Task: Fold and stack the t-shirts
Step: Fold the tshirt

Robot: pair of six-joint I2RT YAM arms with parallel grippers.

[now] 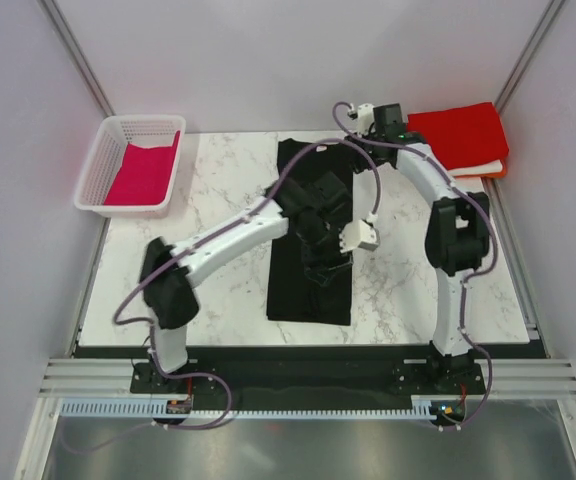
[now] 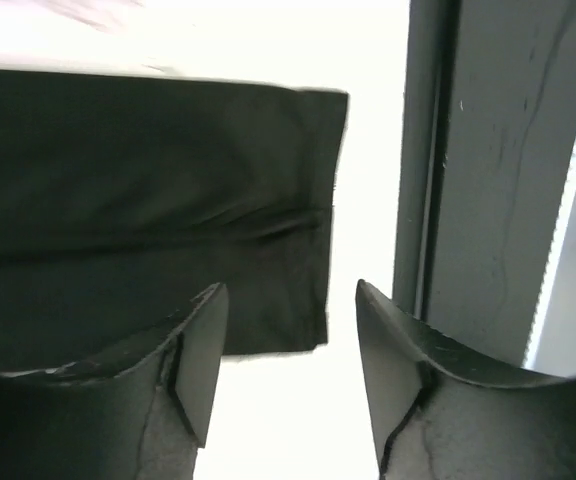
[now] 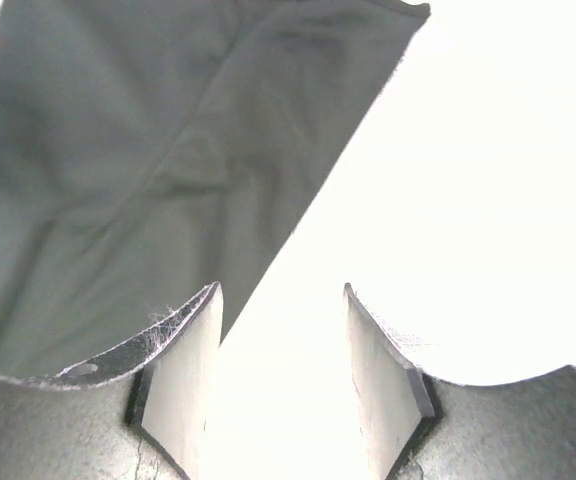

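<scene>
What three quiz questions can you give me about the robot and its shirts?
1. True or false: the magenta shirt lies in the white basket.
2. Which shirt lies in the middle of the table, under the arms? A green shirt, B black shirt, C blue shirt.
3. Fill in: the left gripper and right gripper are both ____.
Key: 1 true; 2 B; 3 open.
</scene>
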